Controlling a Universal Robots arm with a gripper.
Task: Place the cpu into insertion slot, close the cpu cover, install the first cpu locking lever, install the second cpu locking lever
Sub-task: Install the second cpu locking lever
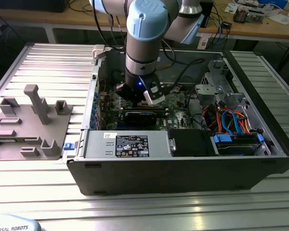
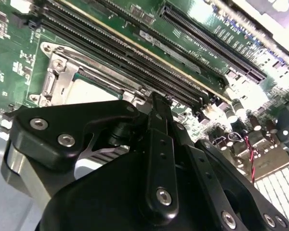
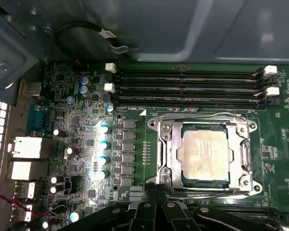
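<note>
The cpu, silvery-grey, lies flat in the insertion slot on the green motherboard. The silvery cpu cover is down around it, and the chip shows through its square window. A thin wire lever runs along the cover's edge by the memory slots. My gripper sits just off the socket's opposite edge, fingers together with nothing between them. The second wrist view looks past the gripper at the cpu and the cover. In the exterior view the gripper is low inside the open computer case.
Long black memory slots run beside the socket, and capacitors stand on its other side. The case walls surround the board, with a black card and blue and orange cables nearby. A grey fixture stands at the exterior view's left.
</note>
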